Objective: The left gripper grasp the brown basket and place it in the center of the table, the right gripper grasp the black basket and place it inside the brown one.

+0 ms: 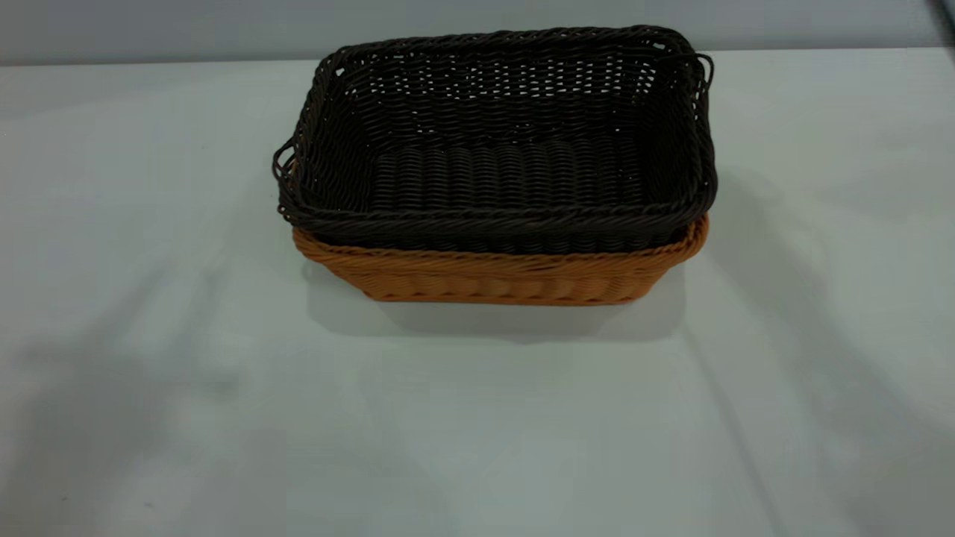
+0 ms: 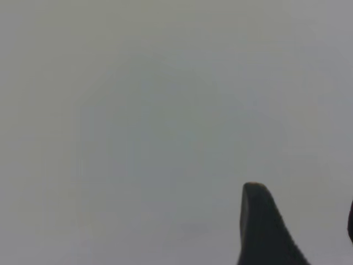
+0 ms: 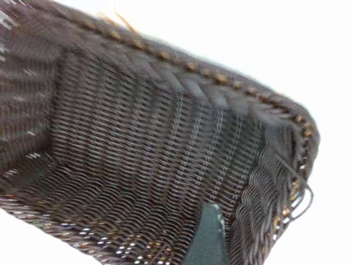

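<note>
Two baskets nested mid-surface (image 1: pixel 149 388): black basket (image 1: pixel 500 149) seated inside brown basket (image 1: pixel 500 272), rim riding above it. Left claw (image 2: pixel 309 232) over bare surface, apparently spread. Right claw (image 3: pixel 207 237) at black basket's wall; spread or pressed together, cannot tell.

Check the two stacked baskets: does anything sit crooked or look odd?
Yes. The black basket is not seated level in the brown basket: its rim overhangs at the left and sits twisted against the brown rim. Nothing looks damaged or spilled.
</note>
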